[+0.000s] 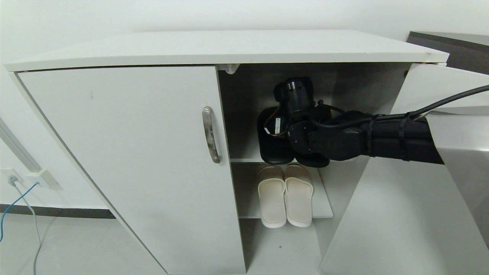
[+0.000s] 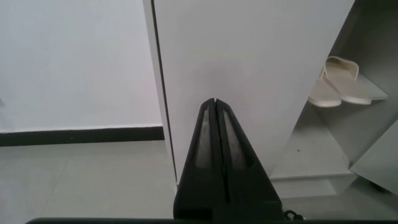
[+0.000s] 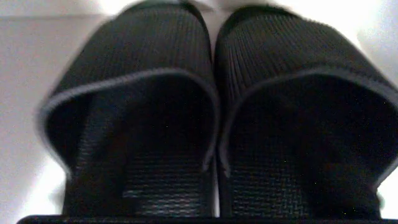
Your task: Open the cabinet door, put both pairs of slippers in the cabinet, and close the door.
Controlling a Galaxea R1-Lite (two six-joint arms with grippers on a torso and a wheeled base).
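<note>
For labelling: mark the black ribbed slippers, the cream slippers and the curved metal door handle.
black ribbed slippers (image 1: 273, 151): head view, left slipper's near end.
cream slippers (image 1: 272, 200): head view, left slipper's middle.
curved metal door handle (image 1: 210, 133): head view, middle of bar.

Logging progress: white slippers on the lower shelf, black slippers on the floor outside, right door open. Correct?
No: the head view shows the black slippers on the upper shelf inside the cabinet, not the floor. The white slippers on the lower shelf and open right door are correct.
</note>
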